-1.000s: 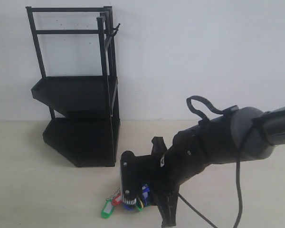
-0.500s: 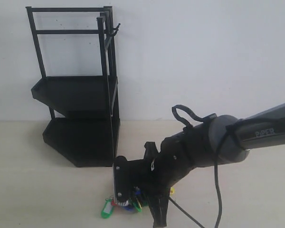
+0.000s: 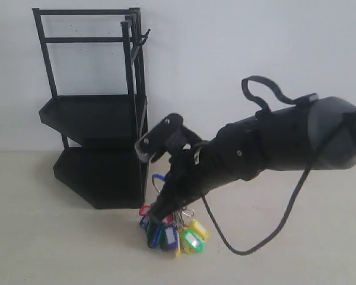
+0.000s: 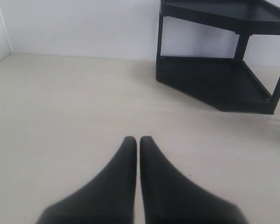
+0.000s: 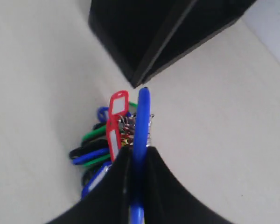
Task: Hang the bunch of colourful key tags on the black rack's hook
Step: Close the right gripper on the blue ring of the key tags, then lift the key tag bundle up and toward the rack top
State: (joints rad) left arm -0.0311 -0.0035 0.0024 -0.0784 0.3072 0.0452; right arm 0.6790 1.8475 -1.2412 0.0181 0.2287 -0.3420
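We see the right gripper (image 3: 161,202) holding the key bunch (image 3: 173,233) by its blue loop (image 3: 156,180), over the worktop, beside the rack (image 3: 95,119) at the back left, well below its hook (image 3: 146,37).

We find nothing to read here: no lettering, number or brand comes through in any of the three views. The pale label inserts on the colourful key tag bunch (image 5: 113,135), just ahead of the right tool (image 5: 139,152), show us no writing that we can make out, and the tags look too small in the exterior view.
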